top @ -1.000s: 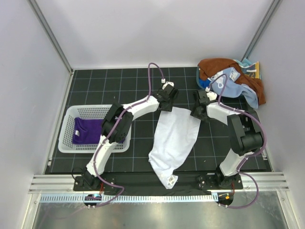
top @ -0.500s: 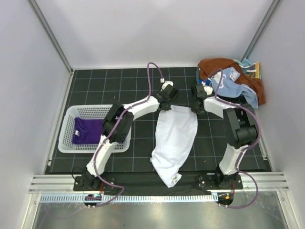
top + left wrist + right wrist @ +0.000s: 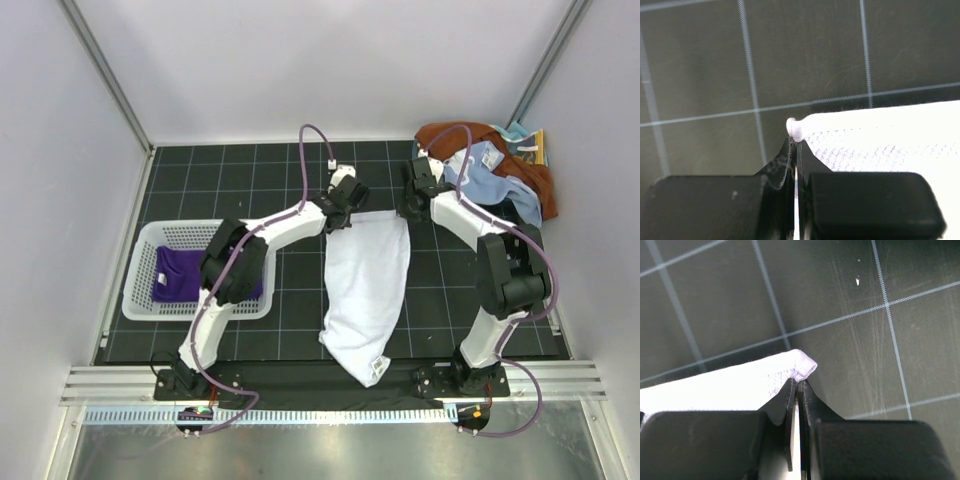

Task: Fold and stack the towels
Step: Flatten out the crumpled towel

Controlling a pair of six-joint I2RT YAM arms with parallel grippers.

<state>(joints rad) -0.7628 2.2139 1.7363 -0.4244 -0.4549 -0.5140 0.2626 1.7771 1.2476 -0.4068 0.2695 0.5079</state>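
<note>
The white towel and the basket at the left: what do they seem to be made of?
The white towel looks like soft, matte woven cloth: the left wrist view shows a fine dotted weave, and it lies limp. The basket seems to be hard white plastic, judging by its stiff slotted walls.

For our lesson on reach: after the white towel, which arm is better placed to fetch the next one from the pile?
Probably right: the right hand, shut on a corner of the white towel, is beside the towel pile; the left hand holds the corner farther away.
</note>
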